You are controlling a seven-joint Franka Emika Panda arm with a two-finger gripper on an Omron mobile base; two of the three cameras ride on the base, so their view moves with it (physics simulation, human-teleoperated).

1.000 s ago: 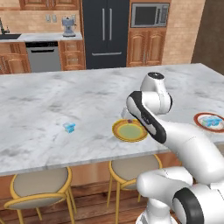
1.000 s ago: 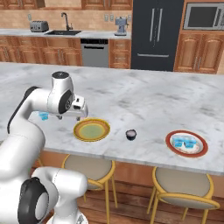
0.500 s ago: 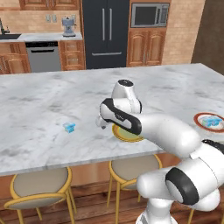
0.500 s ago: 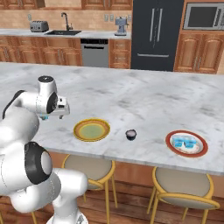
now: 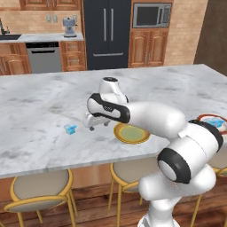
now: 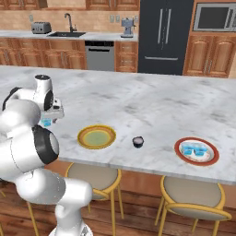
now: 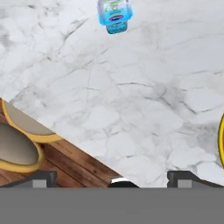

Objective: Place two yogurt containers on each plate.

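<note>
- Gripper (image 5: 92,125): hangs above the marble counter (image 5: 40,111), between the loose blue tub and the yellow plate. In the hand view the two finger tips (image 7: 43,177) stand wide apart with wood floor, a bit of the robot's base and some marble between them; nothing is held.
- Loose blue yogurt tub (image 5: 69,129): a small pale-blue-and-white box alone on the counter, just left of the gripper and apart from it. In the hand view it lies near the top edge (image 7: 115,15), well away from the finger tips. In the right base view it peeks out beside the hand (image 6: 46,122).
- Yellow plate (image 6: 96,137): golden rim, pale green centre, on the counter near the front edge; nothing lies on it. In the left base view the arm crosses over its far rim (image 5: 131,134).
- Dark yogurt cup (image 6: 138,141): round, whitish top, upright on the counter between the two plates, touching neither.
- Red plate (image 6: 197,151): red-orange rim, white centre, well to the right of the yellow plate.
- Two blue yogurt tubs (image 6: 194,150): side by side on the red plate.
- Stools (image 6: 194,195): yellow-framed, grey seats, tucked under the counter's front edge.
</note>
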